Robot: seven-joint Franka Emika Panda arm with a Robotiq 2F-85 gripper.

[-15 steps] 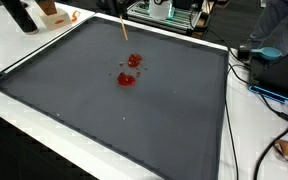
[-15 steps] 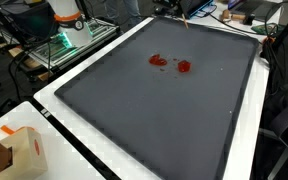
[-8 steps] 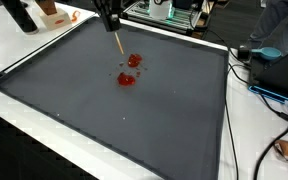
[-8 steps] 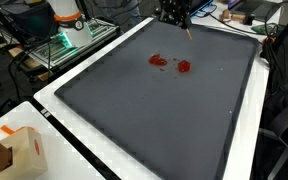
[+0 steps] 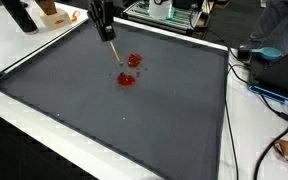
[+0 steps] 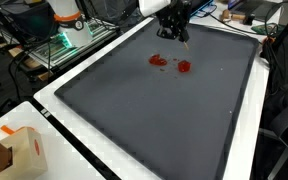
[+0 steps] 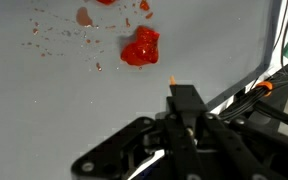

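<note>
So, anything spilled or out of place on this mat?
Yes: glossy red blobs with small red splatters around them lie messily on the dark grey mat. The pincer, holding a thin wooden stick, hovers just beside them.

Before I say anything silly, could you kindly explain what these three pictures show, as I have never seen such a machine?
Two pictures come from cameras standing around the table. The third comes from a camera on the robot's wrist, looking down past its claw. The machine is a robot arm that ends in a two-fingered gripper, which is the dark shape at the bottom of the wrist view. It is shut on a thin stick that slants down toward a dark mat on a white table. On the mat lie red blobs with small splashes around them. The stick's tip is close beside them, but I cannot tell if it touches.
</note>
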